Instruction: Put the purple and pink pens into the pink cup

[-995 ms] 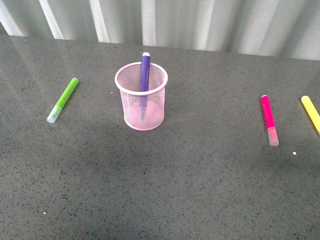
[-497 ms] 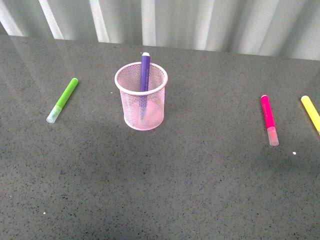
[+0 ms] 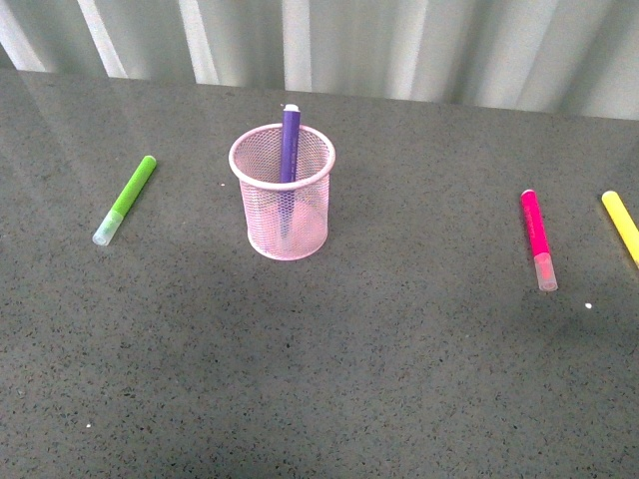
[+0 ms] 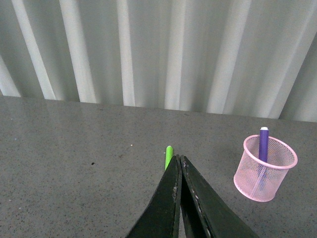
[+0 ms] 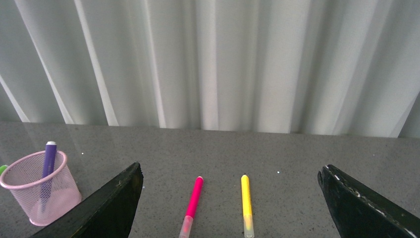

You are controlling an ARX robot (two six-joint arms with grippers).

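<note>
The pink cup (image 3: 283, 200) stands upright left of the table's middle, with the purple pen (image 3: 290, 140) leaning inside it, its tip above the rim. The pink pen (image 3: 537, 238) lies flat far to the right. Neither gripper appears in the front view. In the left wrist view my left gripper (image 4: 179, 159) is shut with nothing in it, held back from the pink cup (image 4: 265, 171) and purple pen (image 4: 263, 144). In the right wrist view my right gripper (image 5: 230, 173) is open wide above the table, with the pink pen (image 5: 192, 198) lying between its fingers' lines and the pink cup (image 5: 37, 191) off to one side.
A lime-green marker (image 3: 126, 199) lies left of the cup. A yellow marker (image 3: 621, 226) lies at the right edge, beside the pink pen. A pale curtain (image 3: 399, 45) hangs behind the grey table (image 3: 329, 379).
</note>
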